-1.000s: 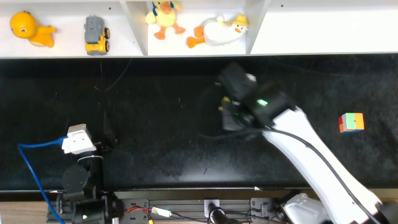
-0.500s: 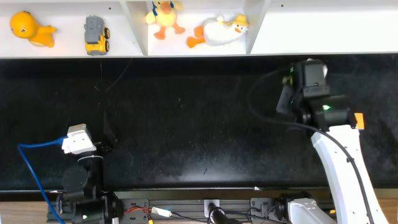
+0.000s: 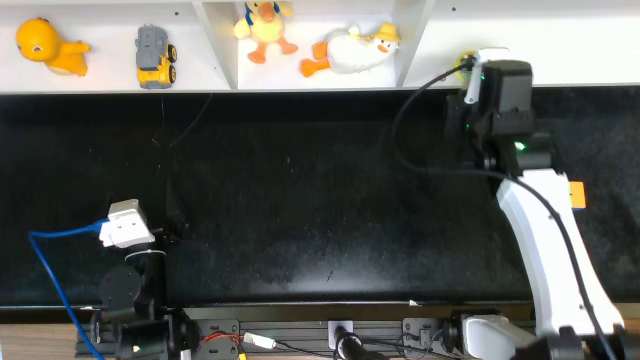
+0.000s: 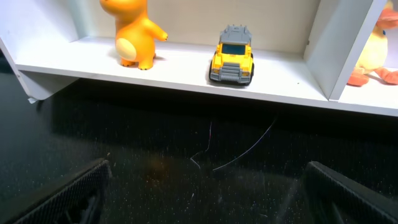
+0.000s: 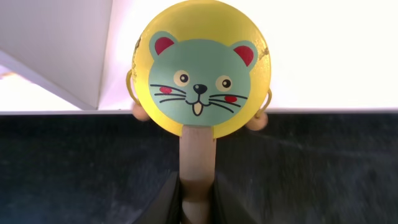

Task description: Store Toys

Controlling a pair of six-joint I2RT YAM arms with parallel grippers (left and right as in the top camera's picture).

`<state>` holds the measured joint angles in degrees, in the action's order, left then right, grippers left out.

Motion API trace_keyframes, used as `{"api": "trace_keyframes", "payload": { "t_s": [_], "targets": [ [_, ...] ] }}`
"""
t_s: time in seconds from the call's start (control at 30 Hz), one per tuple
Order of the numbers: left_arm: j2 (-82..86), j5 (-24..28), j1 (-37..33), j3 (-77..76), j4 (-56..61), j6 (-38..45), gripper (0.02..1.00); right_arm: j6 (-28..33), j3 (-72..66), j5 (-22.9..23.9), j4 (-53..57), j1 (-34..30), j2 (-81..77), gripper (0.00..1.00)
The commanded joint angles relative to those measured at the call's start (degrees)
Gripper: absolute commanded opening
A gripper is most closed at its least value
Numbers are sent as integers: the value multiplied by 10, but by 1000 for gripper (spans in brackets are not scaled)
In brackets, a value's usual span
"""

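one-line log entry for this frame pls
right gripper: shut on rattle handle | rattle: at front edge of shelf, right compartment, not released | left gripper: open, empty

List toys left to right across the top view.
orange lizard figure → yellow truck → yellow duck plush → white duck plush → yellow cat-face rattle → partly hidden orange block

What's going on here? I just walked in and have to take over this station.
The right arm's claw is shut on the handle of a yellow face rattle, holding it at the mouth of the shelf's right compartment, not yet set down. The left claw is open near its base, holding nothing. An orange toy, a truck, a yellow duck and a white duck sit in the shelf. A coloured cube lies on the black mat beside the right arm.
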<state>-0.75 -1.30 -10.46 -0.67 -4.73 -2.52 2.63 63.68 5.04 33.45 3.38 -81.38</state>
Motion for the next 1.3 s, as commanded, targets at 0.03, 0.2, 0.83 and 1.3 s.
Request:
{"api": "trace_keyframes", "payload": {
  "t_s": [0.03, 0.2, 0.83, 1.3],
  "targets": [
    [6, -5, 3, 2, 0, 12, 998, 52, 0, -12, -36, -1, -37, 47],
    [6, -5, 3, 2, 0, 12, 998, 53, 0, -10, -85, -1, -67, 47],
    [6, -5, 3, 2, -1, 12, 998, 53, 0, -10, -255, -1, -156, 49],
    [6, -5, 3, 2, 0, 12, 998, 52, 0, -10, -308, -2, -205, 47]
  ]
}}
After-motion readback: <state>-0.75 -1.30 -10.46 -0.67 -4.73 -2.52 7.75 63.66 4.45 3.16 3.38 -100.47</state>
